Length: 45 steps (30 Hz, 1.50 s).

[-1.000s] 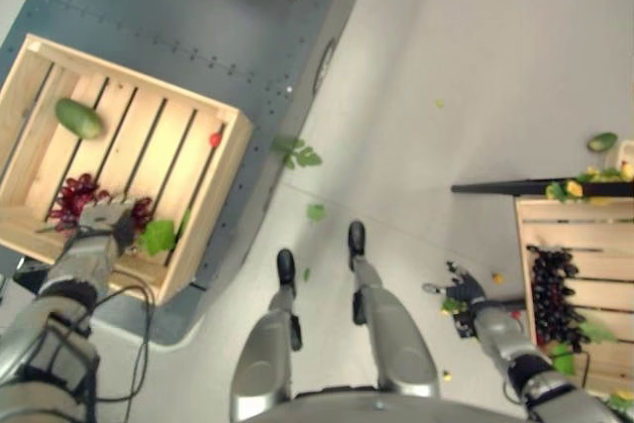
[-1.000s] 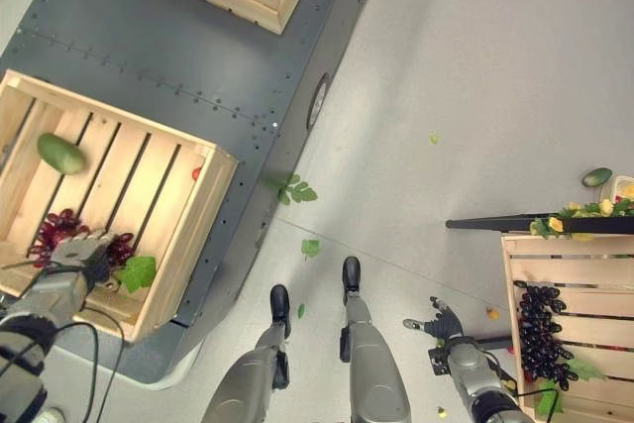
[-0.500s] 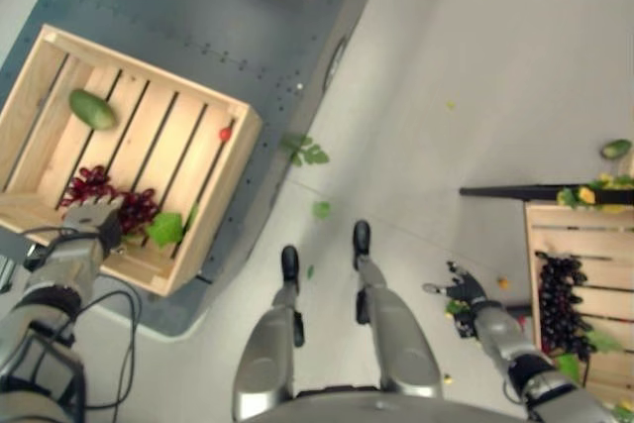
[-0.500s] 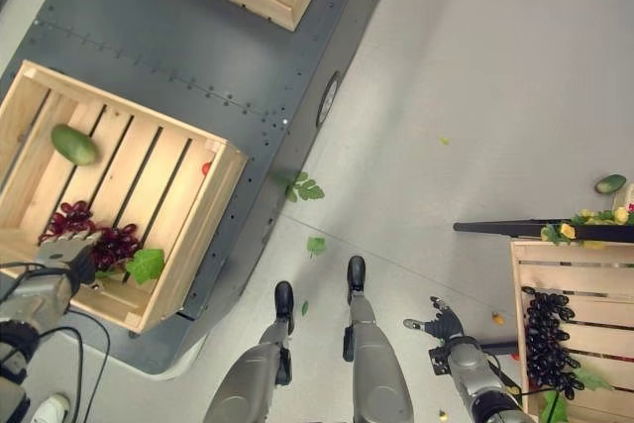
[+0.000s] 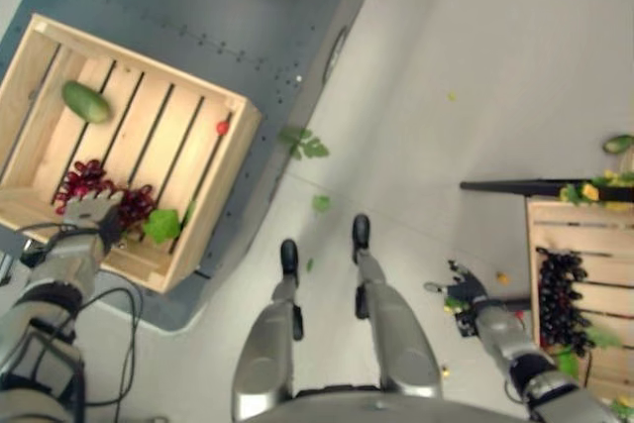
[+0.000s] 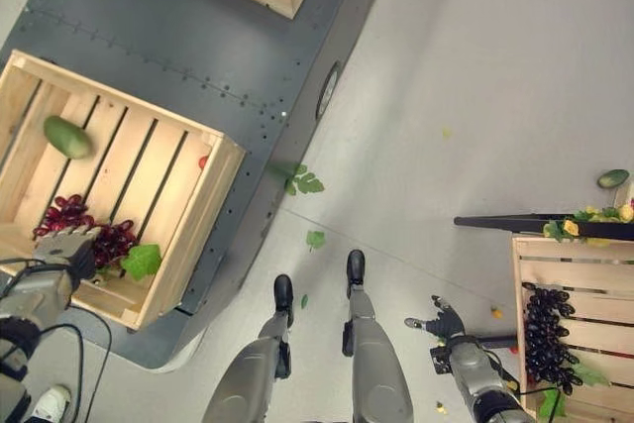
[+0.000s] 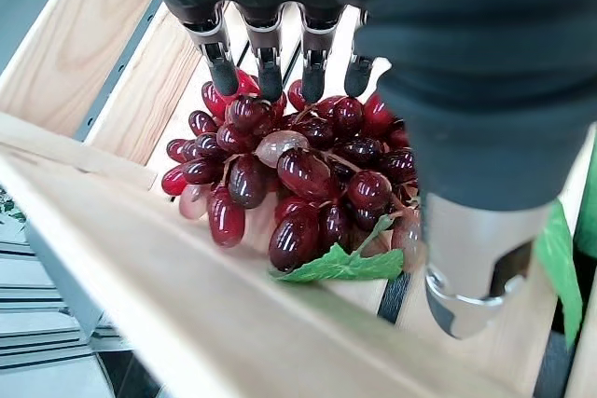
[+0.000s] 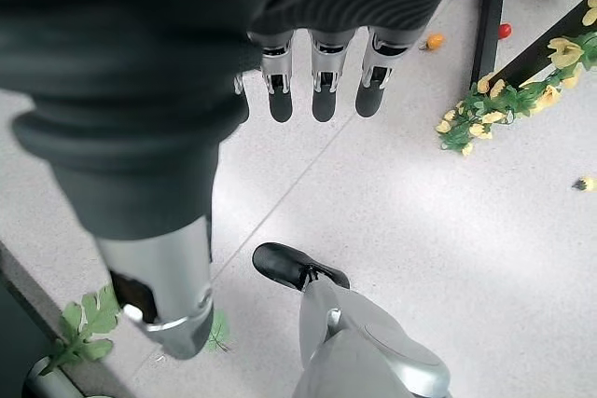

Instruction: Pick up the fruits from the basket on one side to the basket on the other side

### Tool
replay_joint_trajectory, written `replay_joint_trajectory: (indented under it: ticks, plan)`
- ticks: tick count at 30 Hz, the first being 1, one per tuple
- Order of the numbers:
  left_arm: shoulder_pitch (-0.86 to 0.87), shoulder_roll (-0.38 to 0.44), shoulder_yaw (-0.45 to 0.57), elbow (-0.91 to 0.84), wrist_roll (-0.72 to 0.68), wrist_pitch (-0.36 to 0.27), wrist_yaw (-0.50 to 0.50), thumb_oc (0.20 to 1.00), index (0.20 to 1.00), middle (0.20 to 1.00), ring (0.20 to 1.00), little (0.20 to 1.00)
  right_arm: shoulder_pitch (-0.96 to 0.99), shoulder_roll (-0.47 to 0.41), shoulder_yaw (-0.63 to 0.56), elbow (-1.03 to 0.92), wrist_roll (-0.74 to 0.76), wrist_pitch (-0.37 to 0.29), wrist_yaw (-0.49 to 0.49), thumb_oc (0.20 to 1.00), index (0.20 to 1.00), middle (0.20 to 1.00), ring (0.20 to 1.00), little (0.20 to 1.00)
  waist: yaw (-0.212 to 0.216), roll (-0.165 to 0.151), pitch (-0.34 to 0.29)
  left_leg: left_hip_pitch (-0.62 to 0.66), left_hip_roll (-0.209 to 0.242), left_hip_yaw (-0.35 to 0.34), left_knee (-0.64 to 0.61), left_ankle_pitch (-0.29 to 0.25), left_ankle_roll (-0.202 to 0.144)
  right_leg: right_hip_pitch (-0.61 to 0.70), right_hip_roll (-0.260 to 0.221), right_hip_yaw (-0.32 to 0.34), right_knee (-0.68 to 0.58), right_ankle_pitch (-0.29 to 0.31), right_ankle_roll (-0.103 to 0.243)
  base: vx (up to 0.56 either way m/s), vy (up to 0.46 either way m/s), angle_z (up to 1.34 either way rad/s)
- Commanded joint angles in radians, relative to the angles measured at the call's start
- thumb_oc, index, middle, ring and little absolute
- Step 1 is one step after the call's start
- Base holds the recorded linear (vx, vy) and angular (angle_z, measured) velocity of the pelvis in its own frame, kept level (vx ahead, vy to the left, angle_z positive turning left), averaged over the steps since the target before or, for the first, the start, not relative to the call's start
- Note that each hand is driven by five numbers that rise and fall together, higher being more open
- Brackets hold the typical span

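A bunch of dark red grapes (image 7: 298, 184) is seen lying on the slatted floor of a wooden crate (image 5: 226, 160) at the robot's left, close against the near wall, with a green leaf (image 5: 160, 227) just beside it. The left hand (image 7: 280, 39) is held just above the bunch, fingers straight and spread, dark tips touching or nearly touching the top berries; nothing is gripped yet. The right hand (image 8: 312, 76) is held relaxed and empty over the floor, near a second crate (image 6: 565, 344) that holds black grapes (image 6: 547, 329).

The bunch is judged light but floppy, with smooth, rounded berries that could slip or pull loose. A cupped hold around the thick middle, thumb beneath, seems safest. The long axis is seen running roughly along the near wall. The stem end cannot be made out.
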Motion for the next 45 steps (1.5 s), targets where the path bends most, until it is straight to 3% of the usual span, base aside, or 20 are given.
replay_joint_trajectory:
  ticks: [1,20,21,22,23,45]
  plan:
    - [-0.019,0.07,0.037,0.036,-0.013,0.039,0.033,1.0,1.0,1.0,1.0,1.0,0.032,-0.04,-0.029,-0.011,0.016,-0.02,-0.008,1.0,1.0,1.0,1.0,1.0,-0.005,0.008,0.007,-0.125,-0.033,-0.029,0.05,0.029,0.021,-0.004,-0.021,0.039,0.064,-0.077,0.117,0.0,0.0,0.0]
    - [-0.064,0.012,-0.013,0.063,0.001,0.045,0.028,1.0,1.0,1.0,1.0,1.0,0.039,-0.05,-0.012,-0.069,0.01,-0.027,-0.012,1.0,1.0,1.0,1.0,1.0,-0.012,-0.014,0.007,-0.168,-0.035,-0.029,0.058,0.034,0.022,-0.052,-0.019,0.045,0.076,-0.071,0.115,0.0,0.0,0.0]
    - [-0.07,0.011,-0.016,0.067,-0.002,0.046,0.026,0.746,0.746,0.746,0.746,0.746,0.039,-0.051,-0.012,-0.07,0.01,-0.027,-0.013,1.0,1.0,1.0,1.0,1.0,-0.014,-0.015,0.007,-0.169,-0.035,-0.029,0.058,0.034,0.023,-0.054,-0.019,0.046,0.076,-0.071,0.115,0.0,0.0,0.0]
    - [-0.082,0.014,-0.028,0.073,-0.003,0.044,0.022,0.26,0.26,0.26,0.26,0.26,0.035,-0.055,-0.01,-0.073,0.01,-0.026,-0.011,1.0,1.0,1.0,1.0,1.0,-0.016,-0.016,0.007,-0.172,-0.034,-0.028,0.058,0.035,0.022,-0.055,-0.018,0.045,0.077,-0.071,0.115,0.0,0.0,0.0]
    - [-0.083,0.014,-0.029,0.074,-0.003,0.044,0.022,0.2,0.2,0.2,0.2,0.2,0.035,-0.055,-0.01,-0.073,0.01,-0.026,-0.011,1.0,1.0,1.0,1.0,1.0,-0.015,-0.016,0.007,-0.172,-0.034,-0.028,0.058,0.035,0.022,-0.056,-0.018,0.045,0.077,-0.071,0.115,0.0,0.0,0.0]
    - [-0.086,-0.001,-0.032,0.086,-0.013,0.042,0.025,0.2,0.2,0.2,0.2,0.2,0.042,-0.059,-0.013,-0.097,0.017,-0.031,-0.011,1.0,1.0,1.0,1.0,1.0,-0.016,-0.028,0.007,-0.189,-0.027,-0.032,0.052,0.039,0.02,-0.075,-0.012,0.043,0.078,-0.072,0.112,0.0,0.0,0.0]
